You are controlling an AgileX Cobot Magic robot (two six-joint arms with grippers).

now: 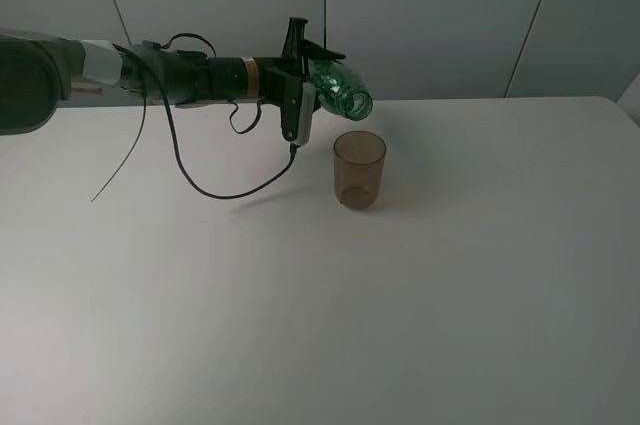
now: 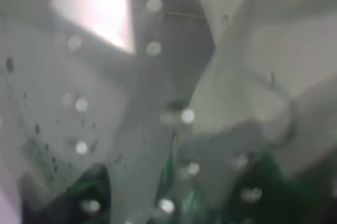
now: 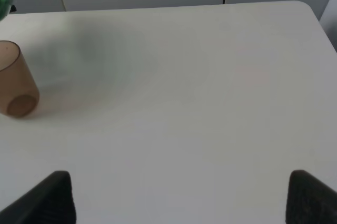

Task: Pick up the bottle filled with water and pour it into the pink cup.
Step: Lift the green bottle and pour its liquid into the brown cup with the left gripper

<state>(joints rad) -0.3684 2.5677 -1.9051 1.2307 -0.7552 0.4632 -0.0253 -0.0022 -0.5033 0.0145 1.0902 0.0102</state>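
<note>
The pouring step is judged to be in hand. The bottle (image 1: 340,88) is held tilted just above the pink cup (image 1: 359,170), mouth aimed down at the cup's rim. It is clamped at its body by the left gripper (image 1: 306,80). No stream can be made out. The right gripper (image 3: 179,197), well apart from the cup, is spread wide and empty. Next, the mouth is to be centred over the cup and the tilt deepened slowly.

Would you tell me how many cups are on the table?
1. The pink cup stands upright on the table, beneath the mouth of the tilted bottle held by the left hand. None seems hidden.
</note>
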